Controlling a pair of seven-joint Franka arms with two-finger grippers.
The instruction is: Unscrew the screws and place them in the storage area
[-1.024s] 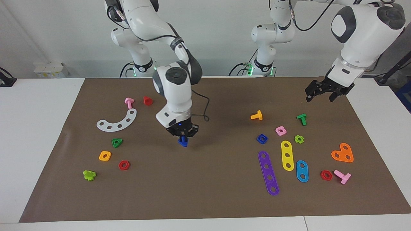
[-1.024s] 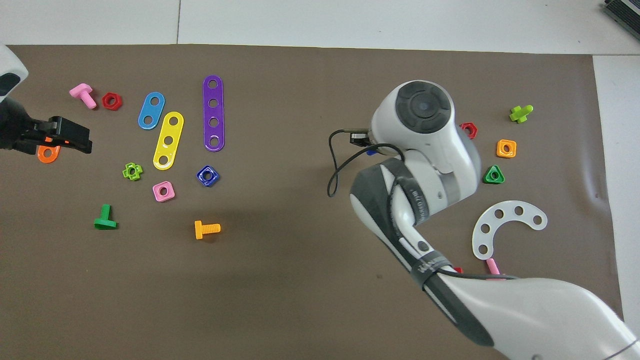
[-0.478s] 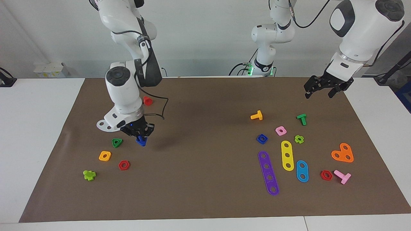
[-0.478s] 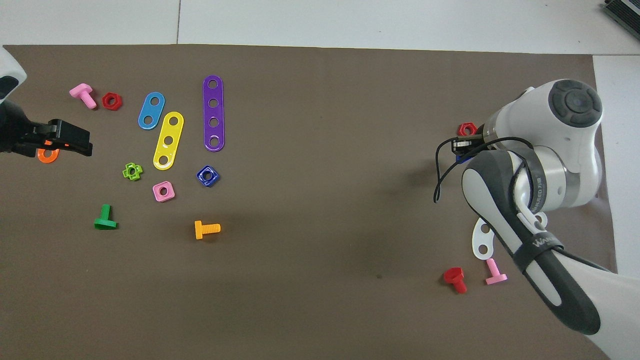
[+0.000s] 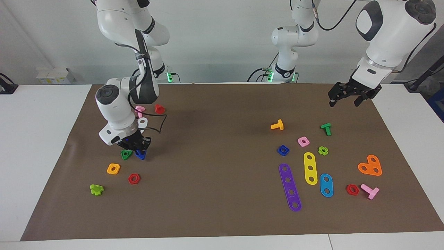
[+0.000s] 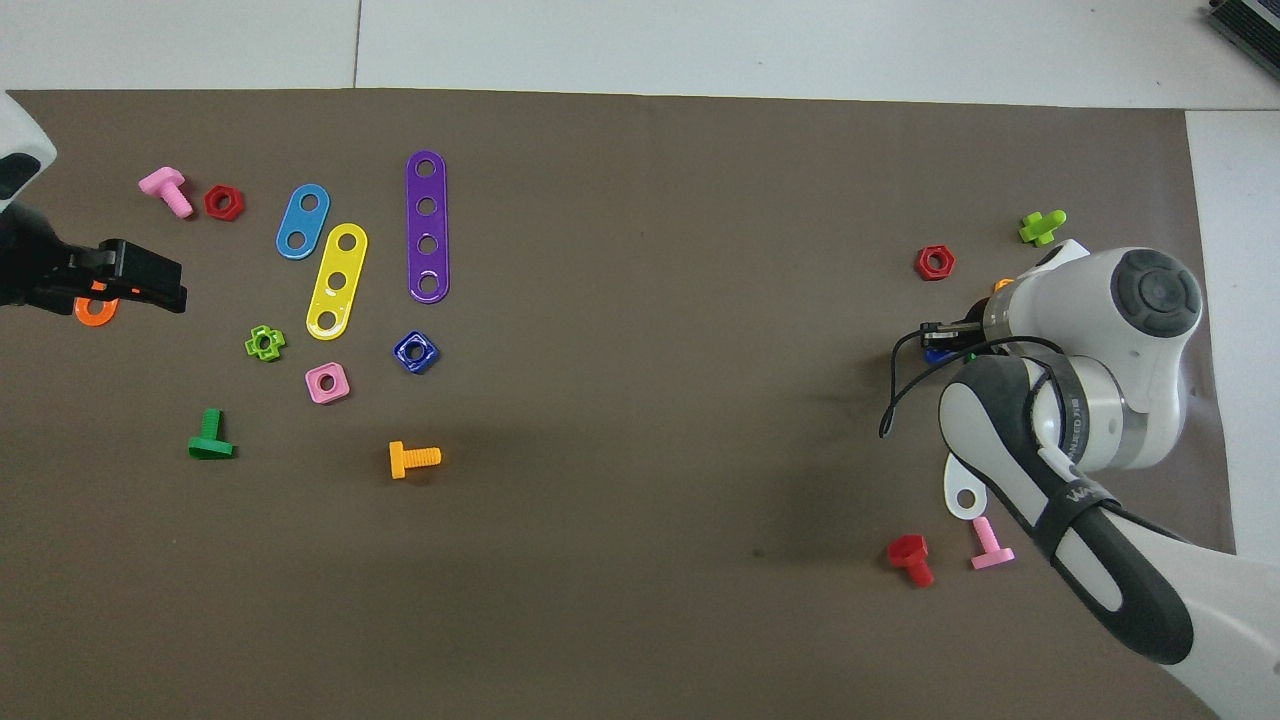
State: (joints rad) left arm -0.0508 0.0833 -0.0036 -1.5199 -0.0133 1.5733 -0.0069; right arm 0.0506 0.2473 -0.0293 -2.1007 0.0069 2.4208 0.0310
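My right gripper (image 5: 138,149) is shut on the small dark-blue bolt (image 5: 140,154). It holds the bolt low over the brown mat (image 5: 222,194), right beside a green triangular nut (image 5: 126,154), toward the right arm's end of the table. In the overhead view only a sliver of the bolt (image 6: 937,354) shows under the right gripper (image 6: 942,338). I cannot tell whether the bolt touches the mat. My left gripper (image 5: 348,99) is open and empty. It waits above the mat's edge at the left arm's end.
Around the bolt lie an orange square nut (image 5: 113,168), a red hex nut (image 5: 134,178), a lime cross nut (image 5: 96,189), pink and red bolts and a white curved plate (image 5: 142,122). A dark-blue square nut (image 5: 283,150) and coloured plates lie toward the left arm's end.
My right arm has carried the dark-blue bolt from the mat's middle toward its own end and lowered it beside the green triangular nut. The left gripper has risen slightly.
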